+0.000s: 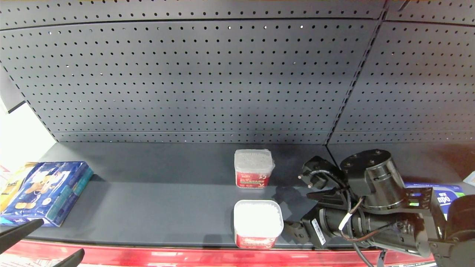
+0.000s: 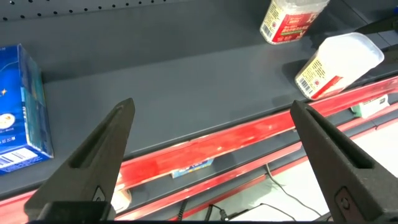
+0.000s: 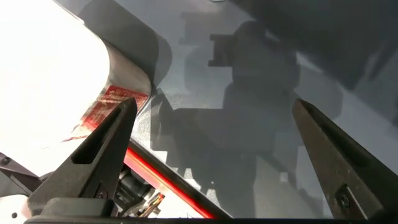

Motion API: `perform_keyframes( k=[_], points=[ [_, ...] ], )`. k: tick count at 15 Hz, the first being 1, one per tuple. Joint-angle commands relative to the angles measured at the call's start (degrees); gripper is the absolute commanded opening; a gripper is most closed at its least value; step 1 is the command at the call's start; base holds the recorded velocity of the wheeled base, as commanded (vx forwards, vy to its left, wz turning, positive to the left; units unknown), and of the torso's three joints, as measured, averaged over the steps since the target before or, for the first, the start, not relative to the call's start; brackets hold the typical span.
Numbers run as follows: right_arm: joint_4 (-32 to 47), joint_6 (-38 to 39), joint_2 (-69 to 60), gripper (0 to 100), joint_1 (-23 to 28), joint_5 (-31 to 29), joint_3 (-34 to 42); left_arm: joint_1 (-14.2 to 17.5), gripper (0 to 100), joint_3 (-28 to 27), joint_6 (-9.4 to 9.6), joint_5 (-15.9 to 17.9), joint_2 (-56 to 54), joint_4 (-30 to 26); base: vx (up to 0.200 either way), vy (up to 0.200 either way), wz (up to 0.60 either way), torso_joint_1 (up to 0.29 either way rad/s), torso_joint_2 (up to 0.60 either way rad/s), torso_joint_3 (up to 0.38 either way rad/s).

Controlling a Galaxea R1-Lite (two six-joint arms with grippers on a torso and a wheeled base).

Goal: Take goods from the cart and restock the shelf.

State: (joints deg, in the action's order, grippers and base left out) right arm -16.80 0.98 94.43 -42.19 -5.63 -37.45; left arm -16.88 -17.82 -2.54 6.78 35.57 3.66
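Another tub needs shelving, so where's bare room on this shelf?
Widest bare shelf lies between the blue pack and the rear tub and front tub, back to the pegboard. Right of them is crowded by the right gripper and another blue pack.

Perforated dark grey back panel (image 1: 193, 81) upright behind shelf (image 1: 156, 193), split toward right by slanting slotted post (image 1: 352, 85). Glossy red strip (image 1: 178, 256) along front edge, with small blue-white item below it. Blue pack (image 1: 48, 191) with cartoon print lying flat at far left end; yellow pack (image 1: 13, 181) touching its outer side, cut by frame edge. Blue pack (image 1: 451, 193) at far right, partly hidden. Thin cables (image 2: 268, 180) hanging below red strip.
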Motion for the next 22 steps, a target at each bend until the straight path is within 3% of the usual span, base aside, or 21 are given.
perform_keyframes(
  k=[1,5,8,10,12,13,16,17,18,20,22],
  points=[
    [-0.08,-0.01,-0.12,100,0.00,0.01,0.01,0.01,100,0.16,-0.01,-0.01,-0.15,0.03,0.000,0.000,0.00,0.000,0.00,0.000],
    [0.01,0.08,-5.13,100,0.09,-2.37,2.82,0.01,100,0.24,-0.01,-0.10,-1.12,-0.14,0.000,0.000,0.00,0.000,0.00,0.000],
    [0.28,-0.62,-18.58,100,0.97,-5.88,9.59,0.01,100,0.24,0.07,0.08,-5.69,-1.81,0.000,0.000,0.00,0.000,0.00,0.000],
    [0.54,-1.85,-27.90,100,1.23,-10.01,14.51,0.01,100,-0.02,-0.01,-0.10,-9.56,-6.29,0.000,0.000,0.00,0.000,0.00,0.000],
    [0.89,-6.07,-45.74,100,3.17,-21.26,22.07,0.10,100,-1.34,-0.28,-1.24,-18.35,-17.37,0.000,0.000,0.00,0.000,0.00,0.000],
    [2.74,-7.74,-51.63,100,5.45,-24.51,22.60,0.10,100,-1.16,-0.36,-2.12,-21.60,-21.06,0.000,0.000,0.00,0.000,0.00,0.000],
    [21.28,-10.73,-69.64,100,17.14,-26.54,18.90,0.62,100,-1.07,-0.19,-8.01,-31.88,-32.92,0.000,0.000,0.00,0.000,0.00,0.000],
    [34.99,-10.38,-76.06,100,25.76,-26.18,14.77,2.29,100,-1.34,-0.19,-11.35,-33.64,-36.97,0.000,0.000,0.00,0.000,0.00,0.000],
    [41.14,-9.68,-78.08,100,29.97,-26.27,13.19,3.17,100,-1.07,-0.36,-12.23,-34.17,-37.50,0.000,0.000,0.00,0.000,0.00,0.000],
    [52.48,-8.45,-80.54,100,41.66,-25.57,13.02,9.15,100,-0.02,-0.28,-12.05,-33.46,-38.37,0.000,0.000,0.00,0.000,0.00,0.000],
    [52.57,-4.58,-81.42,100,43.33,-23.11,17.41,9.76,100,0.33,-1.16,-11.44,-34.43,-37.58,0.000,0.000,0.00,0.000,0.00,0.000]
  ],
)
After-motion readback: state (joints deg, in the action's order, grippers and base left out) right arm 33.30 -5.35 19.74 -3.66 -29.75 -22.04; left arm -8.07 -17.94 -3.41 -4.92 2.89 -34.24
